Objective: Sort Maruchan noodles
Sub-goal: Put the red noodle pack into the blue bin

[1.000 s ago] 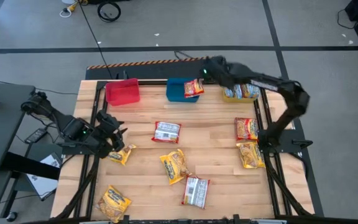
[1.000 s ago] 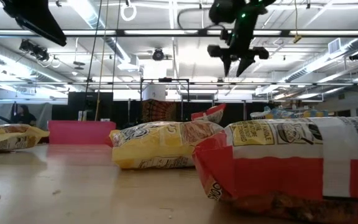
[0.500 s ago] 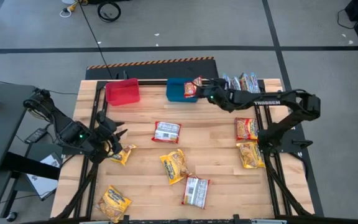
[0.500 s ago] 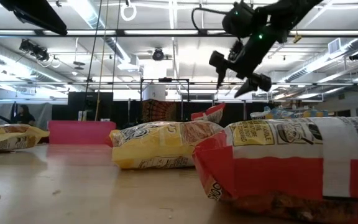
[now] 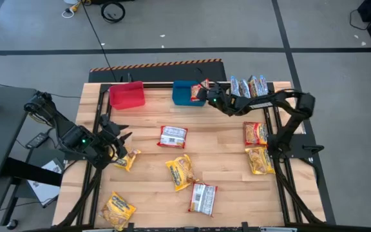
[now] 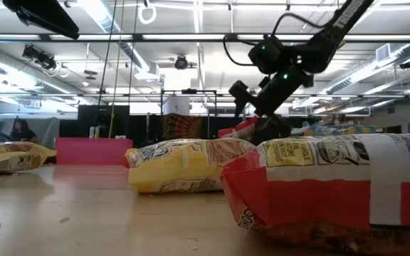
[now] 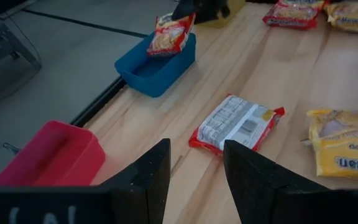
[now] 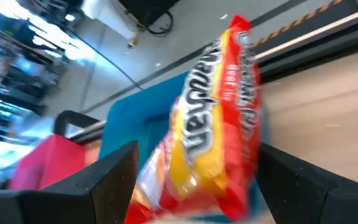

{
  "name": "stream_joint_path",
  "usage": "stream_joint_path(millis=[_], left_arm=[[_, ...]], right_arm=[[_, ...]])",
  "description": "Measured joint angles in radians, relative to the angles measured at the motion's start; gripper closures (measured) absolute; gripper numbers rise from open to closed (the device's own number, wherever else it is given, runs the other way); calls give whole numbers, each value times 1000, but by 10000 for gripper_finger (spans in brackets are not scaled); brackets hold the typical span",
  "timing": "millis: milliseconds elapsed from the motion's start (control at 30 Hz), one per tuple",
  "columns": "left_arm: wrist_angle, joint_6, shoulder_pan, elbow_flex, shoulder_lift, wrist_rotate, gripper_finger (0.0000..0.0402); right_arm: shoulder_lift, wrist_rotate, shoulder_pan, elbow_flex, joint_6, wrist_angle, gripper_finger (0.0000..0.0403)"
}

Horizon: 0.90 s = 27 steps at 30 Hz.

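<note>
A red noodle packet (image 5: 200, 88) (image 8: 211, 134) stands tilted in the blue bin (image 5: 186, 94), its upper part leaning on the bin's right rim. My right gripper (image 5: 207, 98) (image 8: 197, 186) is open at the bin's right side. It points toward the table's left, with one finger on each side of this packet. My left gripper (image 5: 120, 139) (image 7: 194, 180) is open and hovers near the table's left edge, high above a yellow packet (image 5: 126, 160). Several more packets lie flat on the wood: red-and-white (image 5: 172, 136), yellow (image 5: 181, 172), red-and-white (image 5: 202, 198). My right gripper has its fingers (image 8: 107, 180) on either side of the red packet's lower part (image 8: 185, 174), coming level from the table's right. The wrist view is blurred there, so I cannot tell whether they touch the packet.
A red bin (image 5: 127, 95) stands left of the blue one on the far edge. Pale blue-silver packets (image 5: 250, 84) are stacked at the far right. A red packet (image 5: 255, 133) and a yellow one (image 5: 259, 160) lie by the right arm's base, another yellow one (image 5: 118, 209) near the front left.
My right gripper came down from high over the far edge and swung toward the blue bin. It tipped from pointing down to near level and now faces the red packet from the right. The packet has stayed leaning in the bin.
</note>
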Motion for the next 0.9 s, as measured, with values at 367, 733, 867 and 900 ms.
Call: stream_joint_path(millis=[367,733,867,900], left_arm=[[3,-27,-1,0,0,40,248],[14,-27,-1,0,0,-26,248],[17,-27,-1,0,0,-56,248],[17,-26,-1,0,0,-63,248]], right_arm=[[57,58,-3,0,-130,102,181],[30,180,53,27,-554,172,360],[25,325,118,66,-801,176,362],[25,351,131,68,-843,177,361]])
